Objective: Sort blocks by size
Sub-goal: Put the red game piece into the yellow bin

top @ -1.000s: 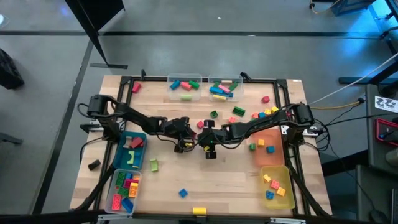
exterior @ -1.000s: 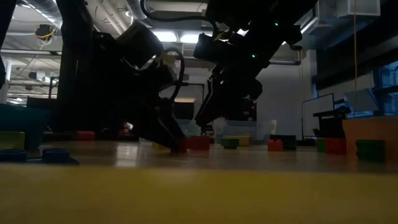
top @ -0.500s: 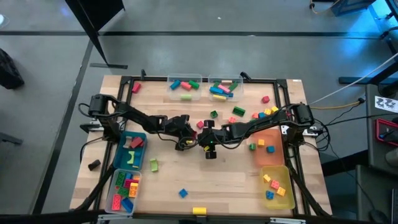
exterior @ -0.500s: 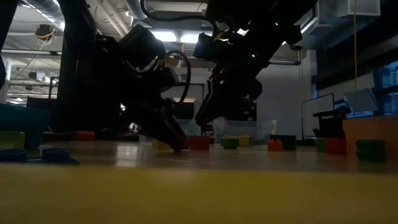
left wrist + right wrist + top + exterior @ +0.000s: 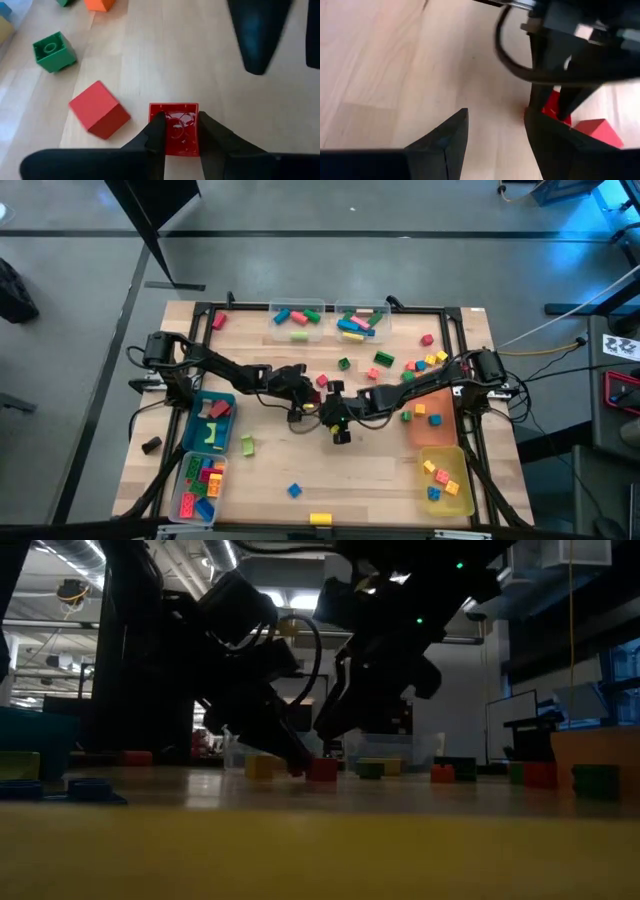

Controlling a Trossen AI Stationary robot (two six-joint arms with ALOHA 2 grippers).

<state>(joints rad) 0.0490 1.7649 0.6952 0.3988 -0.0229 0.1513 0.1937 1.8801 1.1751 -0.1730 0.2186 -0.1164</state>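
Red small plastic block [image 5: 174,129], hollow underside up, sits between the 2 dark fingers [image 5: 155,132] of the left gripper [image 5: 176,131] in the left wrist view; both fingers touch its sides, so the jaws are pinching it on the light wooden table [image 5: 150,60]. 1 second red cube [image 5: 99,109] lies just beside it, apart from the fingers. 1 green studded cube [image 5: 54,50] sits farther off, and an orange block [image 5: 99,4] is cut by the frame edge. Tip of the other arm shows opposite.

High view: left gripper [image 5: 300,406] is near table centre, right gripper [image 5: 338,423] just beside it. Red block can't be made out under the grippers here. Loose blocks [image 5: 425,362] scatter toward the right rear; 2 clear bins [image 5: 300,320] at the rear, a blue bin and a clear bin on the left, and orange and yellow bins [image 5: 446,480] on the right hold more.

Low view: left gripper [image 5: 298,766] reaches down to the table next to a red block [image 5: 321,769]; a yellow block [image 5: 260,766] lies behind. Right gripper [image 5: 335,725] hangs above the table.

Right wrist view: right gripper [image 5: 495,132] jaws spread with bare table between them, nothing held. Red block [image 5: 555,107] lies beyond them, clamped by the left arm's fingers; the other red cube [image 5: 597,131] is next to it.
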